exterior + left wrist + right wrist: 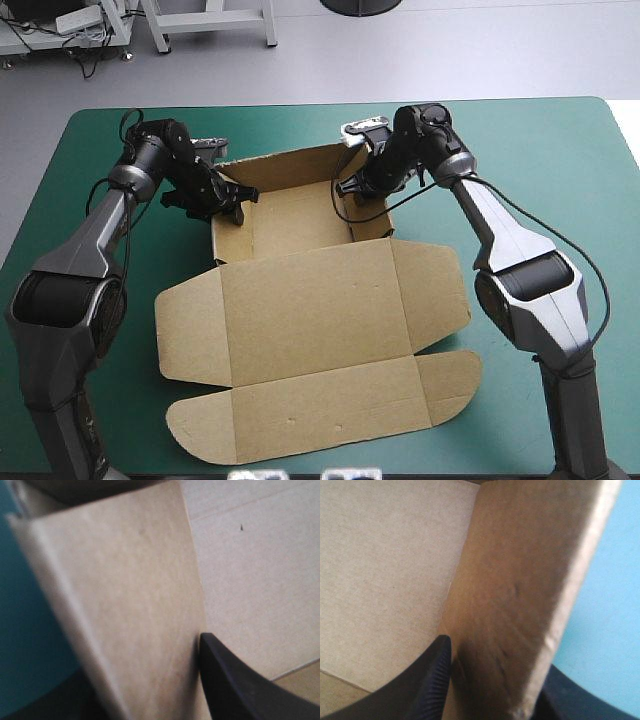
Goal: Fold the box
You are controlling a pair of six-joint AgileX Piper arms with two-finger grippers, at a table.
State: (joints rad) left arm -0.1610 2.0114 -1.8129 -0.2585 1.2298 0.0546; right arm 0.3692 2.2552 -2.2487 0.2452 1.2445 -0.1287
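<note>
Left hand (228, 206) and right hand (356, 190) each straddle the raised wall on their side of the box (310, 330).

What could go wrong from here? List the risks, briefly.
1. The left gripper straddles only the left wall, and the right gripper only the right wall. An uneven pull could twist the box or slide it on the teal-green cover.
2. The lid lies flat and unheld, so lifting may drag it.
3. A hard pinch might crease the walls.
</note>
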